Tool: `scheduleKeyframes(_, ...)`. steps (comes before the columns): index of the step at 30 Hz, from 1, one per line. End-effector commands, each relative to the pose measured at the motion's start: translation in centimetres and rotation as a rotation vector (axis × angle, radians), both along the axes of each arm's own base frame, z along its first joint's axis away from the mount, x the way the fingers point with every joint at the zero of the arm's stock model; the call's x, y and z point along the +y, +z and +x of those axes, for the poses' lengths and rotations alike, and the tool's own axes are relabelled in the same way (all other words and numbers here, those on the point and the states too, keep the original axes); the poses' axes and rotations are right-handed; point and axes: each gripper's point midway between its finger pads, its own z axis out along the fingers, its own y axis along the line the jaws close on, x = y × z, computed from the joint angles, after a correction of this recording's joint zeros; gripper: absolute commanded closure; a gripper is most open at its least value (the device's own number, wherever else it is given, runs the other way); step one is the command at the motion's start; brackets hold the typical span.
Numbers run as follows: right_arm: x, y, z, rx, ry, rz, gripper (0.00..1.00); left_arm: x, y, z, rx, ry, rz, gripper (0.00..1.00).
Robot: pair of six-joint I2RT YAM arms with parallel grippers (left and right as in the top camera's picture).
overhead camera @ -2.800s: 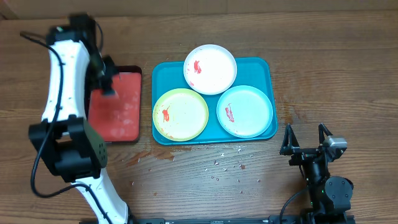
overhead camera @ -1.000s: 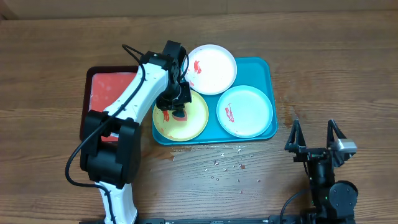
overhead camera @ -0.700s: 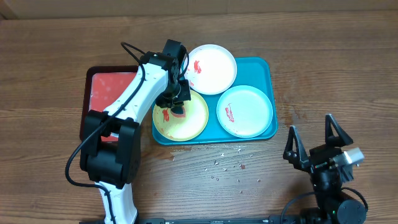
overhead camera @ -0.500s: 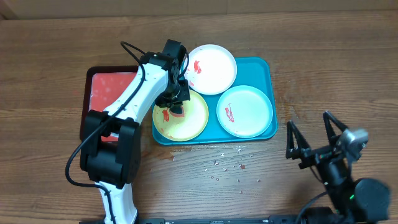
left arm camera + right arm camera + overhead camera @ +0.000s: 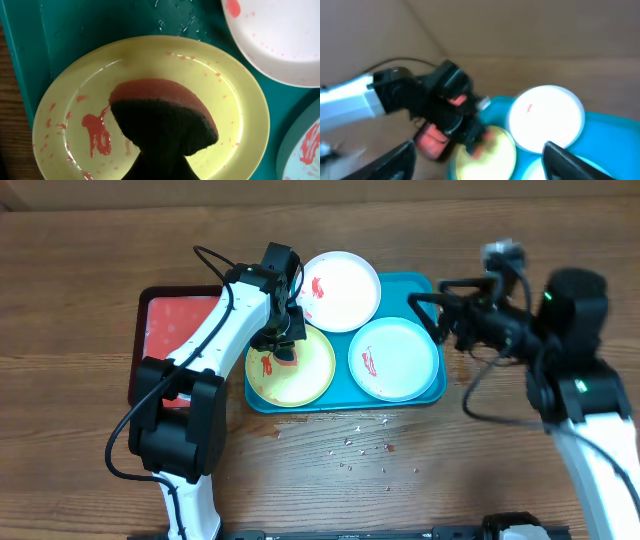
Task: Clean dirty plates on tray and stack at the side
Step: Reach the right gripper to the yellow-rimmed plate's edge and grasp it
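Observation:
The turquoise tray (image 5: 425, 288) holds three dirty plates: white (image 5: 345, 295), yellow-green-rimmed (image 5: 305, 378) and light-blue-rimmed (image 5: 398, 360), each with red sauce. My left gripper (image 5: 286, 348) is shut on a red sponge with a dark scrub side (image 5: 160, 112). It presses the sponge on the yellow-green plate (image 5: 230, 100), beside a red smear (image 5: 97, 132). My right gripper (image 5: 428, 320) is open and empty, raised over the tray's right part above the light-blue plate. Its view is blurred and shows the white plate (image 5: 547, 117) and the yellow-green plate (image 5: 492, 152).
A red tray with a dark rim (image 5: 175, 330) lies left of the turquoise tray, under my left arm. Small crumbs and specks (image 5: 360, 445) are scattered on the wooden table in front of the tray. The white plate (image 5: 280, 35) lies close to the sponge's right.
My right arm has risen from the table's front right and swung up to the tray's right side, gripper open. My left gripper with the sponge has moved from over the red tray down onto the yellow-green plate.

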Motion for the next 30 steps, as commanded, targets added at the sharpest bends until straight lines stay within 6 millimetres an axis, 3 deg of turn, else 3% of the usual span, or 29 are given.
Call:
scheduleKeyframes(1,3.2,-1.4,0.4,0.096,0.144,0.076,0.31,0.3,-0.1,0.1,-0.002,0.011,0.009,0.96)
scheduleKeyframes(6,5.2,-9.2,3.9,0.263,-0.016,-0.076,0.31,0.3,-0.1,0.1,-0.003,0.011,0.009,0.96)
scheduleKeyframes(9,7.5,-13.2,4.3,0.326,-0.030,-0.165,0.32,0.3,-0.1,0.1,-0.003,0.011,0.009,0.96)
scheduleKeyframes(12,9.7,-15.6,4.2,0.381,0.013,-0.202,0.31,0.3,-0.1,0.1,-0.003,0.011,0.009,0.96)
scheduleKeyframes(15,10.3,-17.1,4.9,0.480,0.002,-0.217,0.34,0.3,-0.1,0.1,-0.002,0.011,0.009,0.96)
scheduleKeyframes(21,9.8,-18.5,5.3,0.667,0.023,-0.336,0.33,0.3,-0.1,0.2,-0.003,0.012,0.008,0.95)
scheduleKeyframes(22,9.9,-18.6,5.6,0.665,0.025,-0.337,0.32,0.3,-0.1,0.2,-0.004,0.011,0.008,0.95)
scheduleKeyframes(23,10.1,-18.6,5.9,0.655,0.024,-0.332,0.24,0.3,-0.1,0.1,-0.004,0.011,0.008,0.95)
scheduleKeyframes(27,11.5,-18.7,6.4,0.602,0.042,-0.322,0.21,0.3,-0.1,-0.1,0.005,0.011,0.011,0.96)
scheduleKeyframes(29,12.0,-19.2,6.8,0.580,0.036,-0.336,0.21,0.4,-0.1,-0.2,0.012,0.011,0.013,0.96)
scheduleKeyframes(30,12.3,-19.7,6.8,0.578,0.035,-0.348,0.29,0.4,-0.2,-0.3,0.015,0.011,0.014,0.96)
